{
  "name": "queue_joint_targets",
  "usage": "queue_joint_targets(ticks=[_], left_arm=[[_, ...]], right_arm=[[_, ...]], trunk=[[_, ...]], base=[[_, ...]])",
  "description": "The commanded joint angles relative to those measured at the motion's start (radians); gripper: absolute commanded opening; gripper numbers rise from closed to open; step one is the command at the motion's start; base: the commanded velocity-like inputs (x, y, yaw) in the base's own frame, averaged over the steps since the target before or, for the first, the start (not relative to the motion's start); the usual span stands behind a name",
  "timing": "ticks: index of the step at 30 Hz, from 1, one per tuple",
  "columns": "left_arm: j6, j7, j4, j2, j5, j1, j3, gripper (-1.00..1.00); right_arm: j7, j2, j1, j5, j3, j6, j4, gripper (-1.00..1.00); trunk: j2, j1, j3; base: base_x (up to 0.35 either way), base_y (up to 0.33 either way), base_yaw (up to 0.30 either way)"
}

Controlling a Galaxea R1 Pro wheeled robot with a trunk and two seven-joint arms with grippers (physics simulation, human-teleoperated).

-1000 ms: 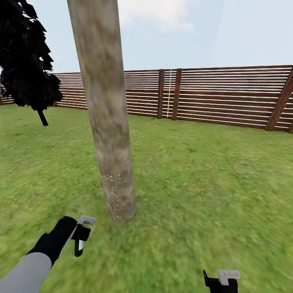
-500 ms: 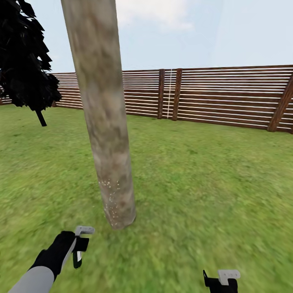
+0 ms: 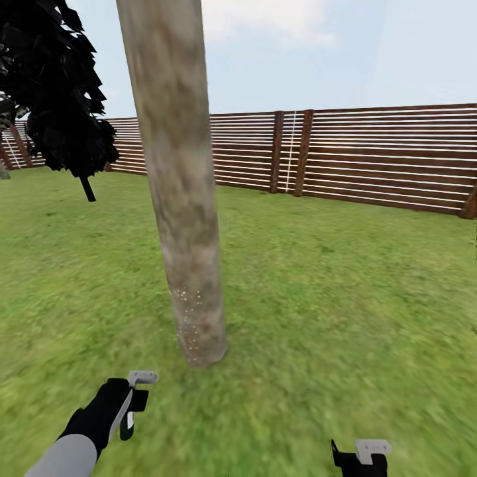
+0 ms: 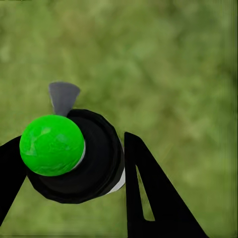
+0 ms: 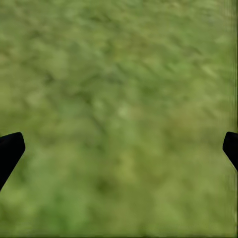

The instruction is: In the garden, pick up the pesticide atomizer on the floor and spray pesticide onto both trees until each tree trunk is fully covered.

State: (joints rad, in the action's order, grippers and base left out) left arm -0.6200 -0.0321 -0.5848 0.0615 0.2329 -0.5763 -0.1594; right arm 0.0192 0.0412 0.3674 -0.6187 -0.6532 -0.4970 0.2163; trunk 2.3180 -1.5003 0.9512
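Standing upright just ahead of the robot: trunk, long axis vertical, pale specks on its lowest part only. Left gripper: fingers clenched on the atomizer, green cap and grey nozzle toward the wrist camera; it sits low, near the trunk's base, slightly to the left. Right gripper: fingers spread wide, holding nothing, over grass, well apart from the trunk. Judgement: left arm nearer; the spray must climb the trunk's length, since most of the trunk looks bare

Tree trunk: grey-tan, brown blotches, white specks low down. Fence: brown slats. Floor: mottled green.
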Motion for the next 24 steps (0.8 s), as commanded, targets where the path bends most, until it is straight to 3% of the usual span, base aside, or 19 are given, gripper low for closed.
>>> queue_joint_targets(ticks=[1,12,20,24], left_arm=[[-0.001,0.001,-0.016,-0.002,-0.001,0.0,0.0,-1.0],[0.0,-0.002,-0.053,-0.05,-0.003,0.0,-0.002,-1.0],[-0.001,0.004,-0.053,-0.051,-0.002,0.0,0.0,-1.0],[-0.001,0.004,-0.053,-0.051,-0.001,0.0,0.0,-1.0]], right_arm=[[0.0,0.0,0.001,0.0,0.0,0.0,0.0,1.0],[-0.001,0.002,0.0,-0.001,0.0,0.0,0.002,1.0],[-0.001,0.0,0.0,-0.001,0.001,0.0,0.002,1.0],[-0.001,0.0,0.0,-0.001,0.001,0.0,0.002,1.0]], trunk=[[0.0,0.0,0.0],[0.0,0.0,0.0],[0.0,0.0,0.0],[0.0,0.0,0.0]], base=[[-0.052,-0.26,0.002],[0.068,-0.27,0.0],[0.0,-0.278,0.0],[0.0,-0.278,0.194]])
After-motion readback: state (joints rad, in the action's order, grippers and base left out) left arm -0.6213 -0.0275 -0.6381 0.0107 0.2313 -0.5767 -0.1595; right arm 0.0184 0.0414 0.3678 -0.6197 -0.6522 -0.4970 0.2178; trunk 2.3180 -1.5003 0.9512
